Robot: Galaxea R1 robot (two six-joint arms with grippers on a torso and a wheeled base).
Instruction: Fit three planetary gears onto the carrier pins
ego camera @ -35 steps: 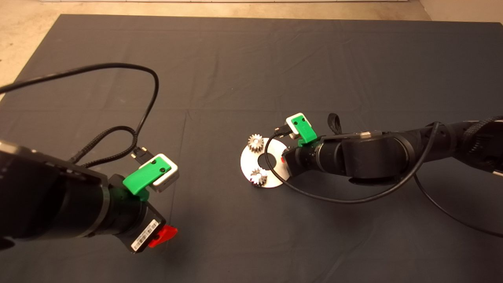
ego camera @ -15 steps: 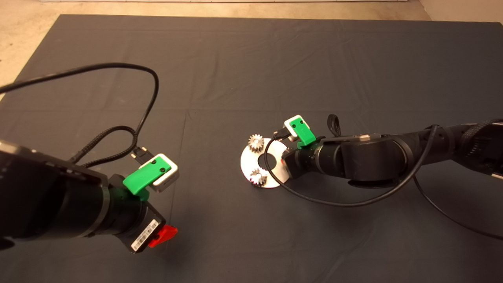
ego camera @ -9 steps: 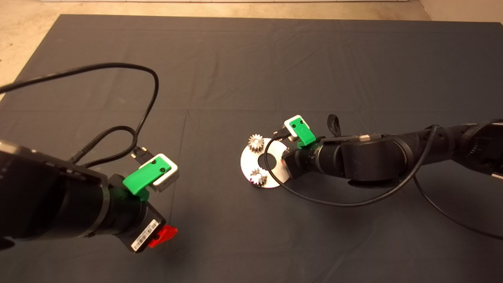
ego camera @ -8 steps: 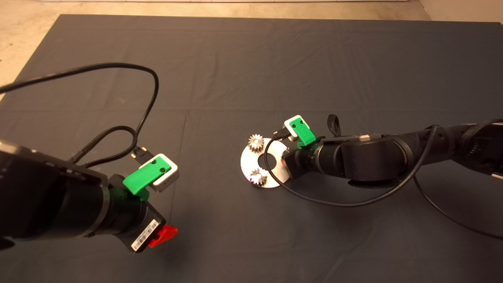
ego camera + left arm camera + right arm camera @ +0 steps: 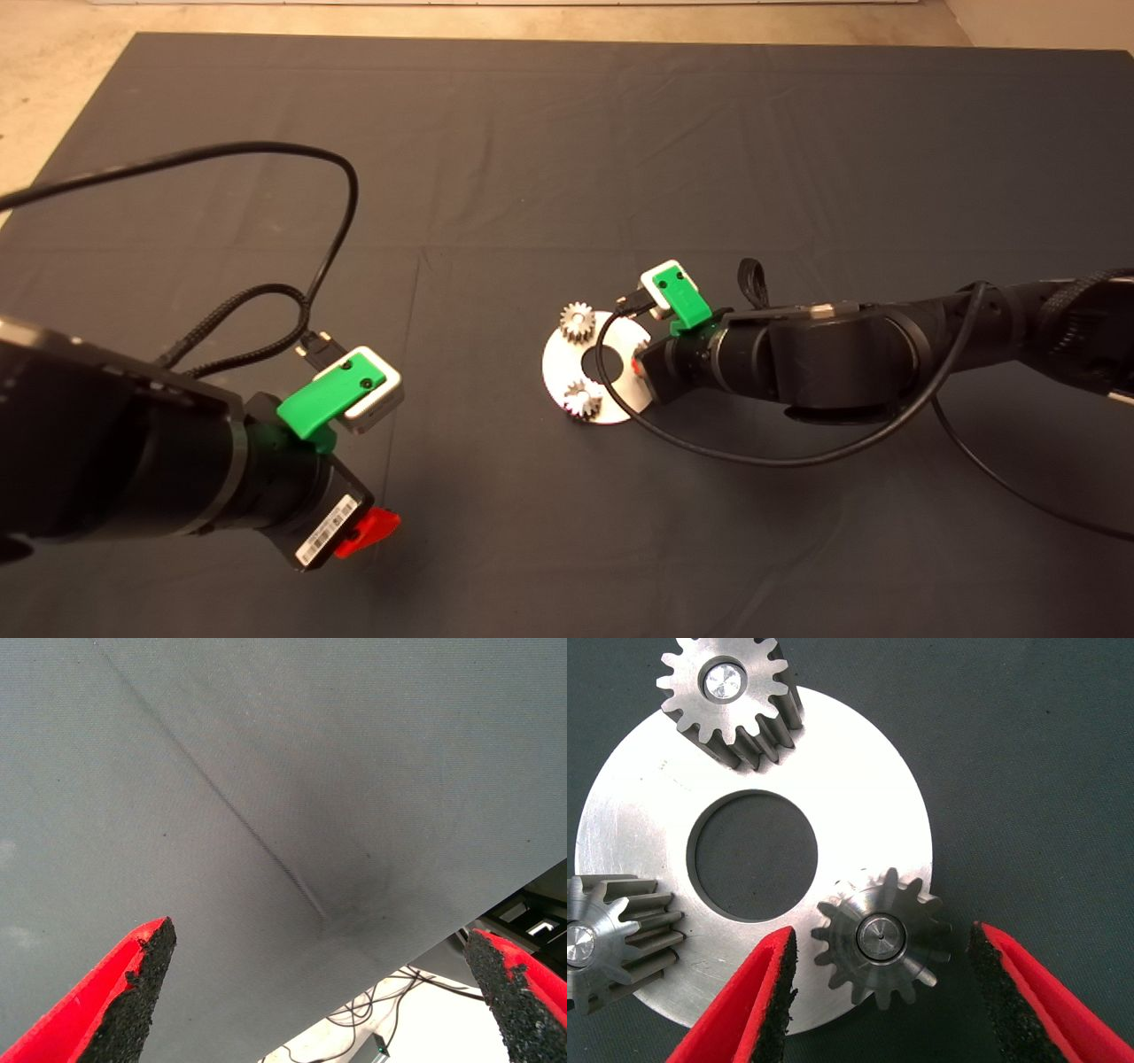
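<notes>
The flat silver disc [image 5: 859,788] lies on the dark mat, and all three planetary gears sit over its carrier pins. One gear [image 5: 726,695] shows its pin end [image 5: 725,680] in the bore. Another gear [image 5: 607,939] sits at the disc's edge. The third gear [image 5: 881,937] lies between the fingers of my right gripper [image 5: 881,992], which is open with both pads clear of the teeth. From above, the disc [image 5: 558,368] shows two gears [image 5: 577,322] [image 5: 582,399]; the third is hidden under the right gripper [image 5: 638,365]. My left gripper [image 5: 368,530] hovers open at the lower left, empty.
Black cables loop over the mat: one from the left arm [image 5: 328,230], one [image 5: 753,456] from the right wrist curving across the disc. The left wrist view shows bare mat [image 5: 266,771] and, past its edge, floor with cables [image 5: 381,1028].
The right gripper has edged slightly toward the disc's centre since the oldest frame and has barely moved in the last second. The left arm has stayed still.
</notes>
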